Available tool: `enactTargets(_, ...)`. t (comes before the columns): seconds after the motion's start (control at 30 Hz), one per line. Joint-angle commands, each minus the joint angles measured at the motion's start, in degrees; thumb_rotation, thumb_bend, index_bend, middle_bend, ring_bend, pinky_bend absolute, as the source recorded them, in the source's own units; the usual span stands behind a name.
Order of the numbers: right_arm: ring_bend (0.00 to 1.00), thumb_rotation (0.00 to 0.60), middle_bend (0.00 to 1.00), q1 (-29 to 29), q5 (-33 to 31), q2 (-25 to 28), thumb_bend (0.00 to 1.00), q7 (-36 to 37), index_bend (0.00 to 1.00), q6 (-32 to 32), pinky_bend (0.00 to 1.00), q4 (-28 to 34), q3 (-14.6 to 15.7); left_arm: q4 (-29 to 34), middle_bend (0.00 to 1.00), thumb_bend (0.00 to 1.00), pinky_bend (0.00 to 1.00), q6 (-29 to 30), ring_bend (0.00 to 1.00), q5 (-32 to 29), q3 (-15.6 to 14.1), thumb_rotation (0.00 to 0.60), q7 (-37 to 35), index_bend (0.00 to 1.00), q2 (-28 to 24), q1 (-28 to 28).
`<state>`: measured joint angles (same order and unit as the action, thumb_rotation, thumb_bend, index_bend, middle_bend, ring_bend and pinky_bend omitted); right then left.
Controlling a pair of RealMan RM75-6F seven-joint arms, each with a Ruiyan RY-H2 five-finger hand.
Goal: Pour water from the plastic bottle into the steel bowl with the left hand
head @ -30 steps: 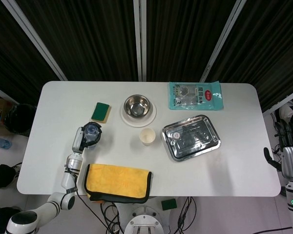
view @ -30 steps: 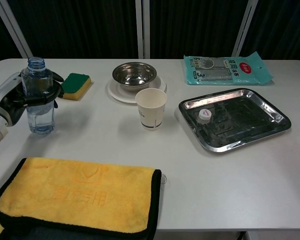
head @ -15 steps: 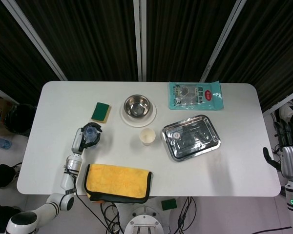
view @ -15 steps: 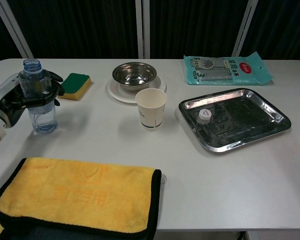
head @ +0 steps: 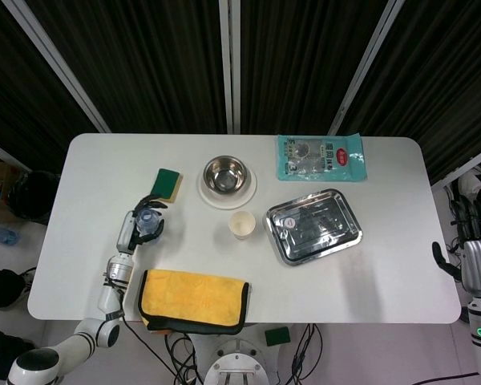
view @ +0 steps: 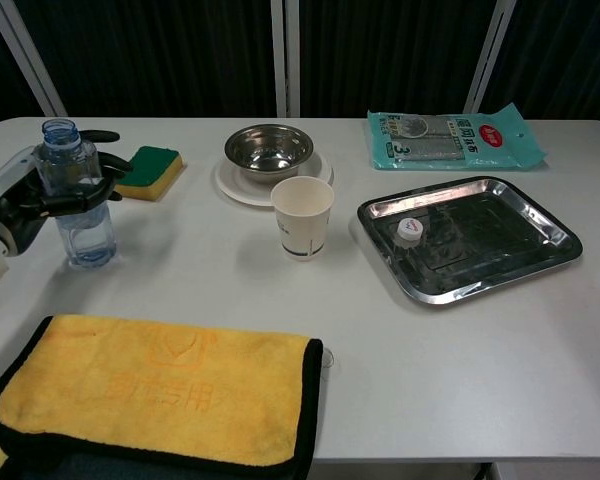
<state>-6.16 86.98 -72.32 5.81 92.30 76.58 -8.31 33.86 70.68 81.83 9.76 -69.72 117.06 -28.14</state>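
**Plastic bottle gripped upright at nine o'clock, bowl waiting at twelve**

Plastic bottle (view: 77,195) is the task's thing, and it is taken up after the larger pieces.

The white table (head: 385,265) carries everything within one arm's sweep. A yellow towel (view: 160,395) is spread at six o'clock, probably so that spills can be caught. A steel tray (view: 485,240) is set at three o'clock; the bottle's white cap (view: 409,229) is parked in it, so the neck is open for pouring. The steel bowl (view: 269,147) is seated on a white plate (view: 230,185) at twelve o'clock, with a paper cup (view: 302,217) just in front of it.

The bottle is held upright at nine o'clock, left of the bowl and well apart from it. It is encircled at mid-body by the fingers (view: 90,195) of the left hand (view: 40,200), which are wrapped closed around it, so a tilt can be made without slip.

The chest view alone shows the water, low in the bottle, and the grip height. Only the head view shows the right hand (head: 477,261), parked off the table at four o'clock; whether its fingers are spread cannot be told.
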Motion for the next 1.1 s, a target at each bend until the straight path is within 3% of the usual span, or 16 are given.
enactTargets(0.03, 0.00, 0.600, 0.00, -0.02, -0.02, 0.01, 0.36, -0.02, 0.00, -0.05, 0.00, 0.01, -0.01, -0.21, 0.29, 0.36, 0.32, 0.20, 0.22, -0.05, 0.07, 0.600, -0.05, 0.09, 0.09, 0.08)
enactTargets(0.37, 0.00, 0.600, 0.00, -0.12, 0.01, -0.07, 0.36, -0.18, 0.00, -0.10, 0.00, 0.08, -0.05, -0.51, 0.22, 0.31, 0.26, 0.22, 0.16, 0.10, -0.17, 0.600, -0.74, 0.05, -0.23, 0.36)
enactTargets(0.6, 0.00, 0.600, 0.00, -0.11, 0.04, -0.06, 0.36, -0.36, 0.00, 0.02, 0.00, 0.16, -0.08, -0.70, 0.15, 0.22, 0.19, 0.34, 0.09, 0.95, -1.22, 0.600, -1.70, 0.02, -0.87, 0.81)
enactTargets(0.93, 0.00, 0.600, 0.00, -0.10, -0.01, -0.18, 0.36, -0.34, 0.00, 0.04, 0.00, 0.08, -0.11, -0.38, 0.10, 0.08, 0.17, 0.76, 0.06, 2.17, -2.69, 0.600, -1.22, 0.00, -1.72, 1.32)
enactTargets(1.1, 0.00, 0.600, 0.00, -0.03, -0.09, -0.01, 0.36, -0.17, 0.00, 0.18, 0.00, 0.16, -0.21, -0.08, 0.08, 0.06, 0.16, 1.40, 0.05, 2.07, -2.50, 0.600, -0.79, 0.00, -2.41, 1.57)
